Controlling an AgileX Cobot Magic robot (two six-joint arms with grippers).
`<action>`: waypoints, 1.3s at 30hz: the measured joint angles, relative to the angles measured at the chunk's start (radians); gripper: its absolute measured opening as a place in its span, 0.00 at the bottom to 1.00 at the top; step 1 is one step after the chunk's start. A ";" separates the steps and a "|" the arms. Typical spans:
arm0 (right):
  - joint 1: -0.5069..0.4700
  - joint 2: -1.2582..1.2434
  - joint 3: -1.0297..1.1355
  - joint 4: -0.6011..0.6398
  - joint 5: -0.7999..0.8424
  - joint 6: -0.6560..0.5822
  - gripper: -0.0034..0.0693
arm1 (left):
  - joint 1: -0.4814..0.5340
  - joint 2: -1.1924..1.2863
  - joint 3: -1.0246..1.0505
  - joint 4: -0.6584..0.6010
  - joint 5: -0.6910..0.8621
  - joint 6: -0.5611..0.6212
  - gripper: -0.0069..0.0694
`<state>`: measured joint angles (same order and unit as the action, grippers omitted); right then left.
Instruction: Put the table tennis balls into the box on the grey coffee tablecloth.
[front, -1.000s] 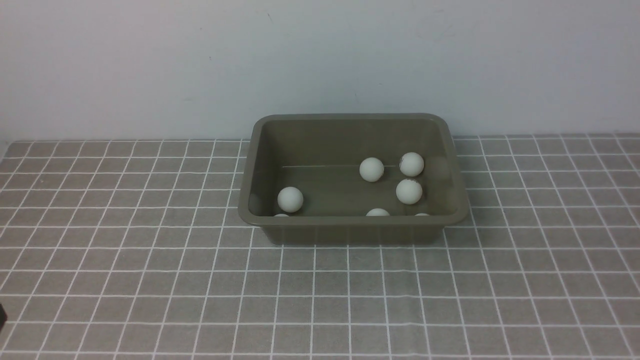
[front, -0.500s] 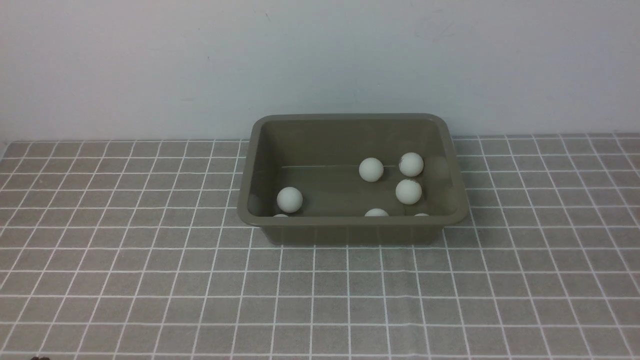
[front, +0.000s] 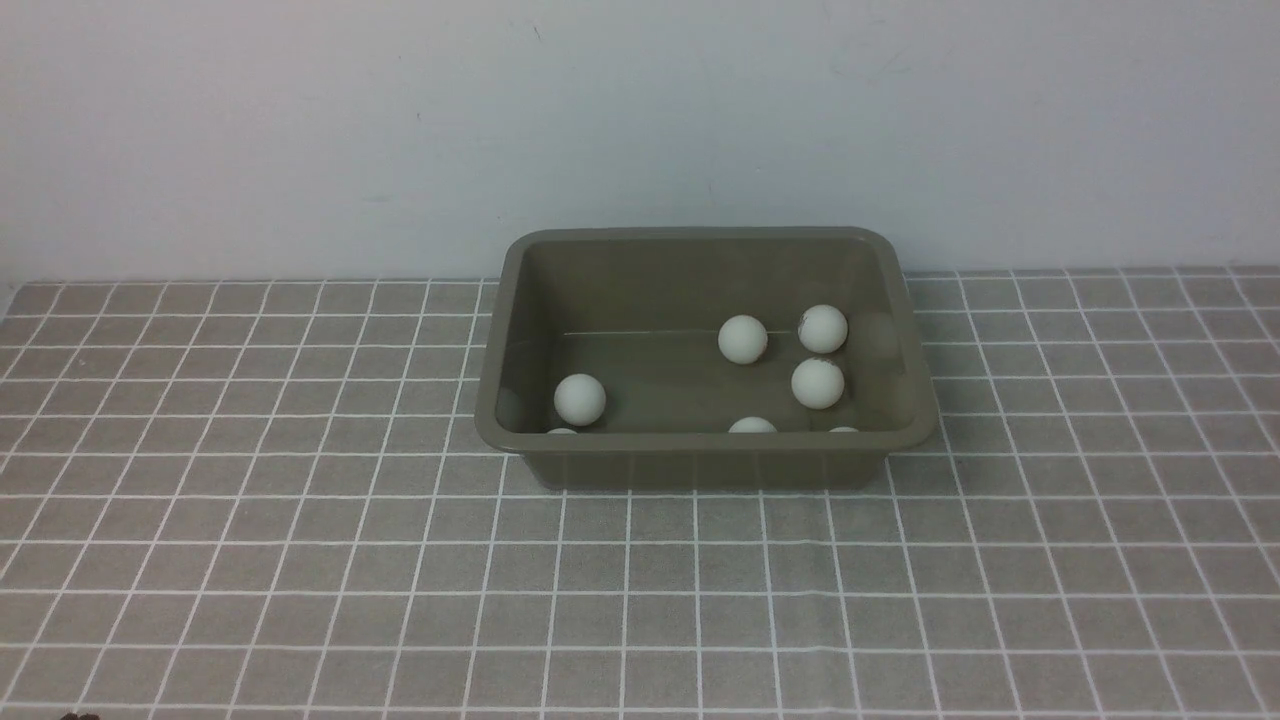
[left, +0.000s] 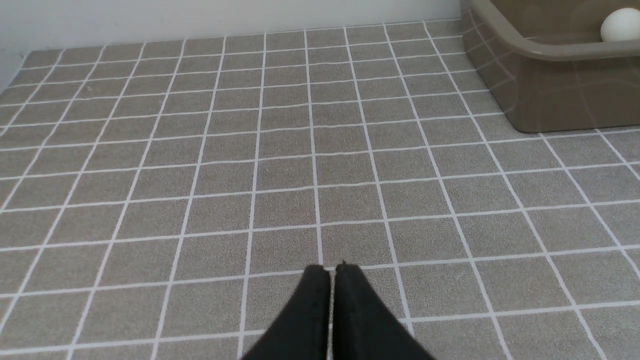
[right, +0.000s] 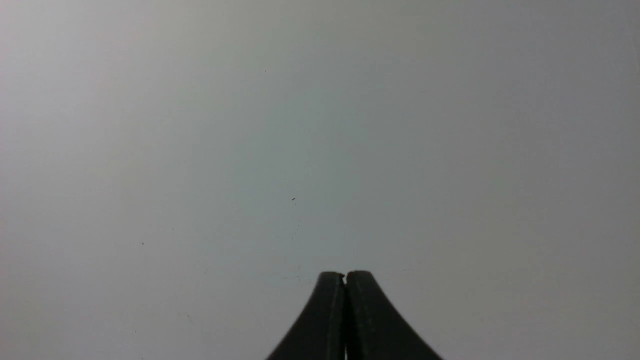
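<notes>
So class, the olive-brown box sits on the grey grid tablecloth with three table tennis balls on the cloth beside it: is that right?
Not quite. The front view shows no table tennis balls on the grey grid tablecloth; every one visible lies inside the olive-brown box.

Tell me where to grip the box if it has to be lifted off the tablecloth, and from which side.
Grip the box by its flared rim at the near long wall, coming from above: the sloping walls offer poor purchase, while the rim gives a lip to pinch, and this wall faces the robot, though balls lie just behind it.
</notes>
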<state>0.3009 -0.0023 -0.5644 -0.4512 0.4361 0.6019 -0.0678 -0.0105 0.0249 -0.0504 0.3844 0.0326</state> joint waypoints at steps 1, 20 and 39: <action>0.000 0.000 0.000 -0.002 0.001 -0.001 0.03 | 0.000 0.000 0.000 0.000 0.000 0.000 0.08; -0.001 0.000 0.150 0.414 -0.062 -0.533 0.03 | 0.000 0.000 0.000 0.000 0.000 0.000 0.08; -0.352 -0.009 0.581 0.381 -0.040 -0.550 0.03 | 0.000 -0.001 0.000 0.000 0.001 0.000 0.08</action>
<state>-0.0511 -0.0116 0.0171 -0.0697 0.3964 0.0518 -0.0678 -0.0114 0.0249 -0.0504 0.3852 0.0326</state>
